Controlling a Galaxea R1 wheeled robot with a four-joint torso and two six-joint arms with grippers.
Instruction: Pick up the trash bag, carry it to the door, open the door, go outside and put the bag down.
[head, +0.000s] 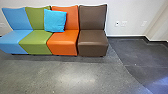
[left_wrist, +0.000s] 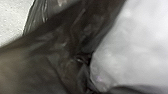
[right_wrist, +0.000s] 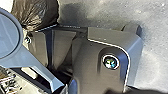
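Dark, crinkled plastic of the trash bag (left_wrist: 57, 47) spreads close across the left wrist view, beside a large pale whitish surface. In the right wrist view the dark bag (right_wrist: 37, 12) shows near the robot's base, bulging and gathered. How the left gripper stands, and whether it grips the bag, is hidden by the plastic. The right gripper's state cannot be made out either.
Against the wall, a row of joined seats runs blue (head: 16, 41), green (head: 35, 41), orange (head: 63, 42) and brown (head: 92, 42), with a light blue pillow (head: 55, 20). Grey floor (head: 75, 75) lies in front; darker flooring (head: 145, 55) is to the right.
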